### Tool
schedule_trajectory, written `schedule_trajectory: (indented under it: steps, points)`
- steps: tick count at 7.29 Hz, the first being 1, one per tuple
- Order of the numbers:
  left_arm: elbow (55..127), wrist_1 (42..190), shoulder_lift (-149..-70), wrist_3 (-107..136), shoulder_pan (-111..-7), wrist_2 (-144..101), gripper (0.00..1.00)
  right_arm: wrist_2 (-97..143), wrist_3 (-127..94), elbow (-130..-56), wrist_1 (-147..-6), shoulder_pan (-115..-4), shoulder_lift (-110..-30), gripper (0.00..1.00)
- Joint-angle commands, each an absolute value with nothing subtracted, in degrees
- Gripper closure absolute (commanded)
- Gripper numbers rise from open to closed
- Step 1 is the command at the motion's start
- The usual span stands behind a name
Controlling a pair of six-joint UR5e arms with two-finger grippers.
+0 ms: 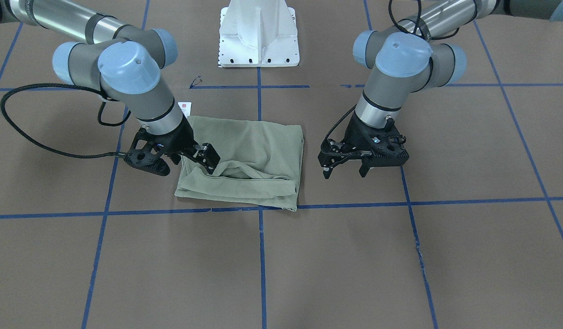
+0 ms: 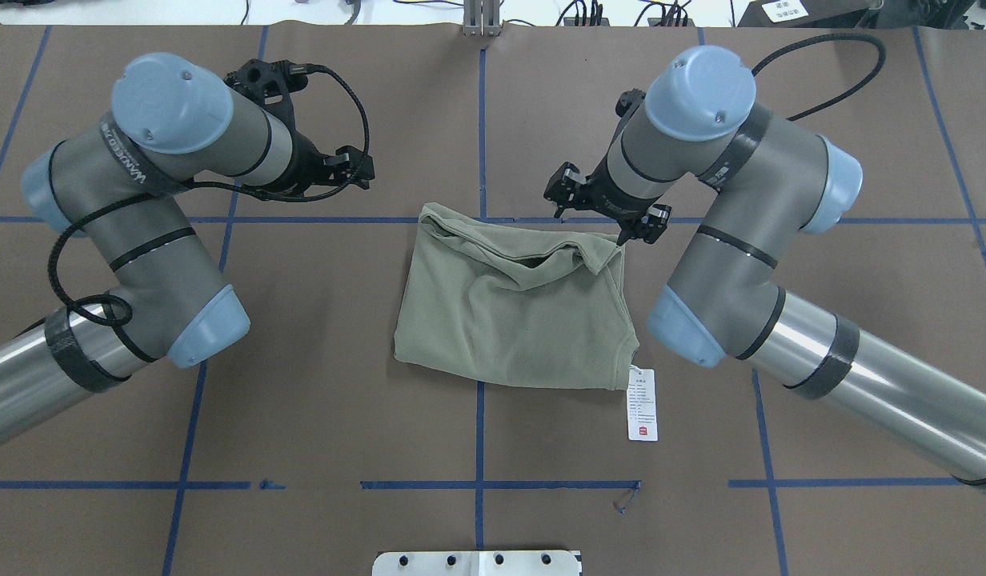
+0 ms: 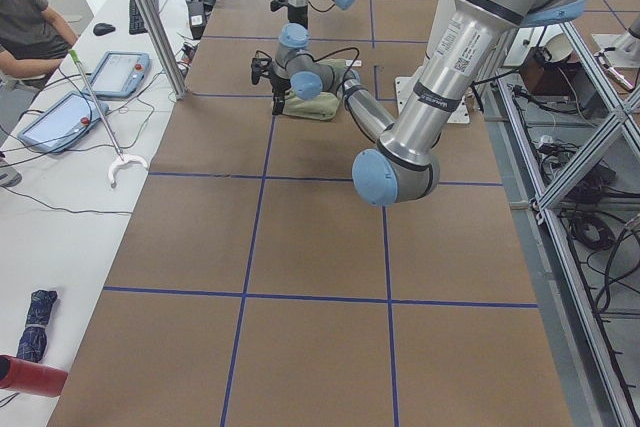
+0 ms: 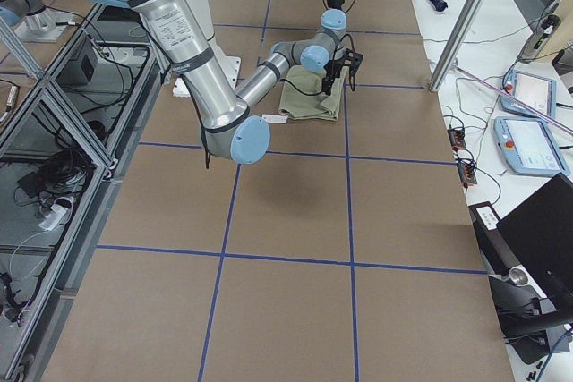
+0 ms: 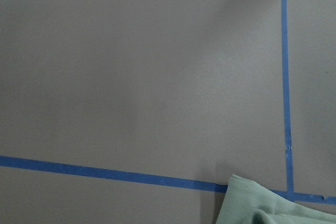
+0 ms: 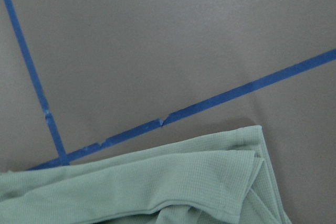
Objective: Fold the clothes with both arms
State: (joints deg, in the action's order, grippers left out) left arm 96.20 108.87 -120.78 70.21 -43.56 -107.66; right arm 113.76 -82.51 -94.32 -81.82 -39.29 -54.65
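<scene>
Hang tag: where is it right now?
In the overhead view, the hang tag lies on the table off the near-right corner of the shirt, beside the right arm.

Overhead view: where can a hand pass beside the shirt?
Free: between the pale sage-green knit shirt and the grey left arm, and toward the white metal pedestal. Crowded: its right edge, by white hang tag and right arm.

Shirt (image 2: 513,312) on table (image 2: 301,400) between grippers: right gripper (image 1: 197,161) over one corner, left gripper (image 1: 344,172) apart beyond opposite edge. Hang tag (image 2: 642,404) behind right gripper.
</scene>
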Motion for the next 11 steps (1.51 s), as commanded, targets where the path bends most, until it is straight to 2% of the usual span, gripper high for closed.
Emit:
schedule_trajectory:
  steps: [1,3,5,9,11]
  points:
    - [99.04,108.72,-117.26,66.98,-46.04,-110.19,0.00,108.38,-72.89,-94.31,-84.70,-32.80,-52.57,0.00]
    - [99.75,108.72,-116.55,66.97,-46.49,-110.83,0.00,104.35,-65.86,-90.12,-86.75,-29.45,-49.15,0.00]
    - [100.02,108.63,-116.37,66.97,-46.49,-110.83,0.00,103.37,-62.25,-79.94,-86.22,-30.31,-42.74,0.00]
    - [103.54,104.50,-116.80,67.85,-46.06,-110.92,0.00,103.62,-52.59,-70.42,-84.12,-37.59,-42.71,0.00]
    - [103.45,104.50,-116.89,67.85,-45.88,-111.00,0.00,105.98,-49.59,-69.79,-84.11,-41.73,-42.63,0.00]
